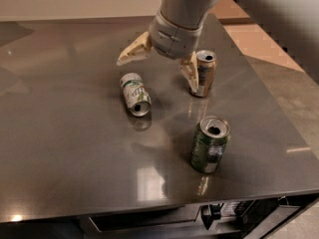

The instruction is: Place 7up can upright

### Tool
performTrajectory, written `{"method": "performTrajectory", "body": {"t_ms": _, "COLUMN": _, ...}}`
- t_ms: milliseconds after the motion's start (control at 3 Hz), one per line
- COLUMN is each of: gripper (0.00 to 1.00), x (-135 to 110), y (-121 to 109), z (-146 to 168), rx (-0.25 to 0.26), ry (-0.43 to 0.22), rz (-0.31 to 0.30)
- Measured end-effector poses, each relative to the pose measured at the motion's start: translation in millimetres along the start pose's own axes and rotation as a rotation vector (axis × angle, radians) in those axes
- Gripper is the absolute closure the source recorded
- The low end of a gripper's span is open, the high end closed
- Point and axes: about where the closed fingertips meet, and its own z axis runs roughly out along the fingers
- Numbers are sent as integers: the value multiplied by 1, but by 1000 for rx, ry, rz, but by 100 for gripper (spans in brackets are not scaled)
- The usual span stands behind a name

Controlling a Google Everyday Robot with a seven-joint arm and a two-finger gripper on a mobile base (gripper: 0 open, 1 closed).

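My gripper (pixel 160 63) hangs spread wide behind the lying 7up can (pixel 134 93), one finger crowded by the brown can (pixel 203 72), the green can (pixel 210 143) standing nearer the table's front edge, bare table (pixel 60 133) on the opposite side.

White-and-green 7up can (pixel 134 93), dark green can (pixel 209 144), copper can (pixel 206 69), cream jaws above grey table (pixel 60 153).

Arm (pixel 185 4) cropped at top edge, end effector (pixel 157 74) over table (pixel 60 133), finger (pixel 190 74) seemingly overlapping brown can (pixel 206 72)

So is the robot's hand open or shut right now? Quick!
Gripper: open, holding nothing, over the table near the lying 7up can.
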Motion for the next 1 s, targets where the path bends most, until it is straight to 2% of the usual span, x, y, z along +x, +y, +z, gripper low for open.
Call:
{"method": "performTrajectory", "body": {"t_ms": 667, "gripper": 0, "x": 8, "y": -29, "z": 16, "rx": -68, "ry": 7, "rz": -217}}
{"method": "performTrajectory", "body": {"t_ms": 1000, "gripper": 0, "x": 18, "y": -45, "z": 34, "rx": -111, "ry": -8, "rz": -336}}
